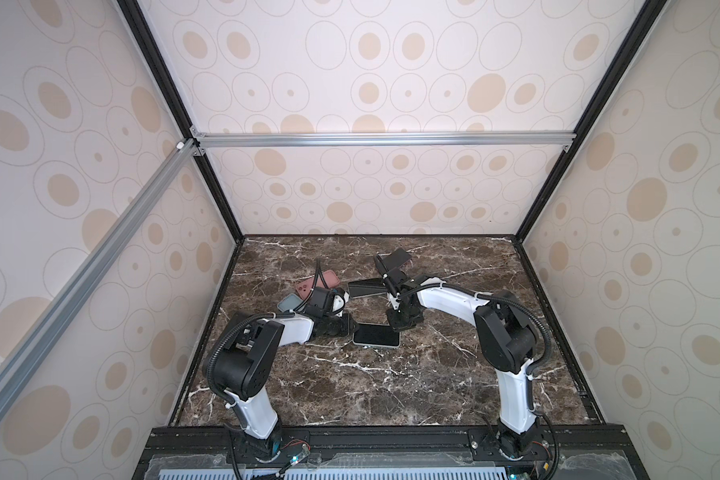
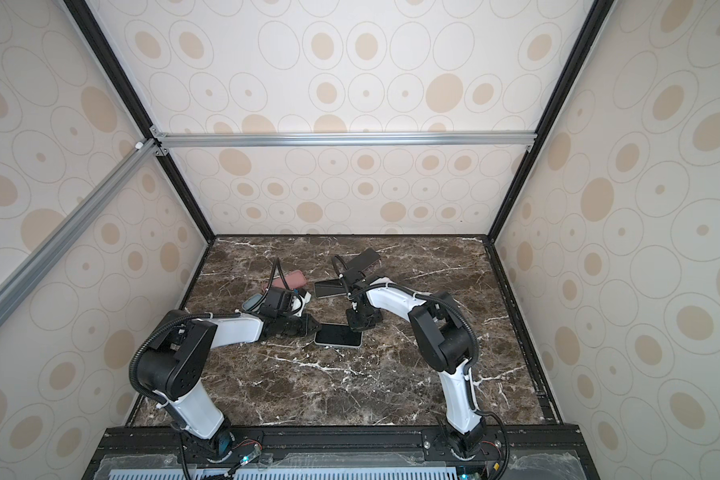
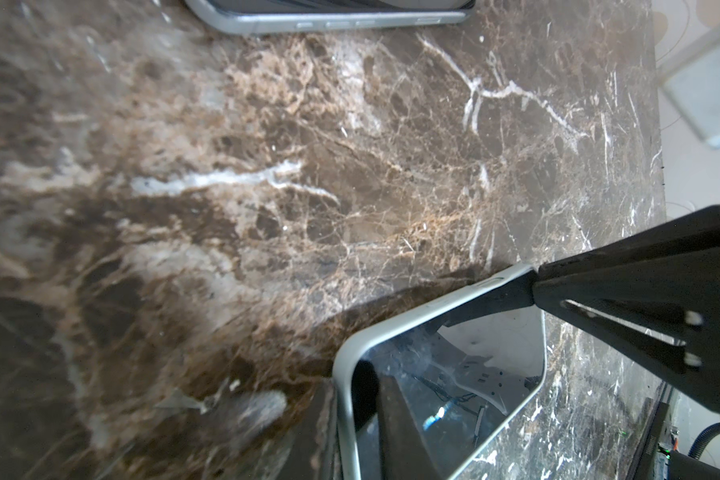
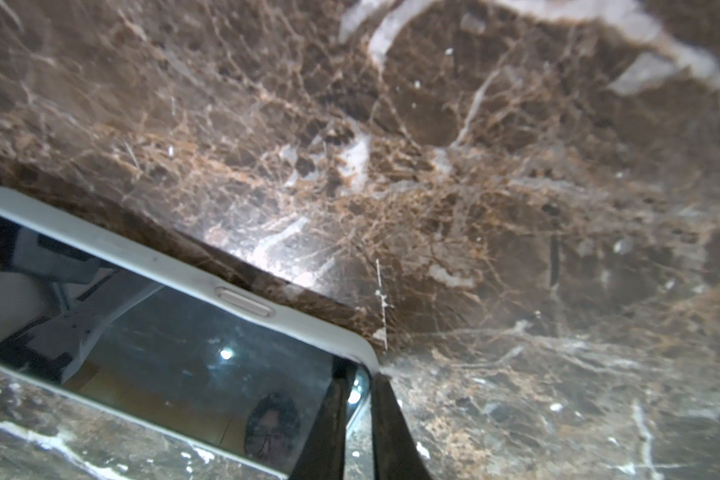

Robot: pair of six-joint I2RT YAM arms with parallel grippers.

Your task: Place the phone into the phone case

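Note:
The phone (image 1: 375, 333) lies screen up mid-table in both top views, its dark glass (image 3: 433, 399) framed by the pale phone case (image 3: 344, 374). My left gripper (image 1: 352, 328) is at the short left end. In the left wrist view the left gripper (image 3: 350, 382) is shut on the case's end wall, one finger on the screen and one outside. My right gripper (image 1: 395, 327) is at the far right corner. In the right wrist view the right gripper (image 4: 362, 374) pinches the case's corner rim (image 4: 350, 345).
A pink case (image 1: 316, 282) and a grey-blue case (image 1: 289, 303) lie behind the left arm. Two dark phones (image 1: 366, 287) (image 1: 400, 258) lie behind the right wrist. The enclosure's patterned walls (image 1: 391, 187) close in the marble table (image 1: 350, 386).

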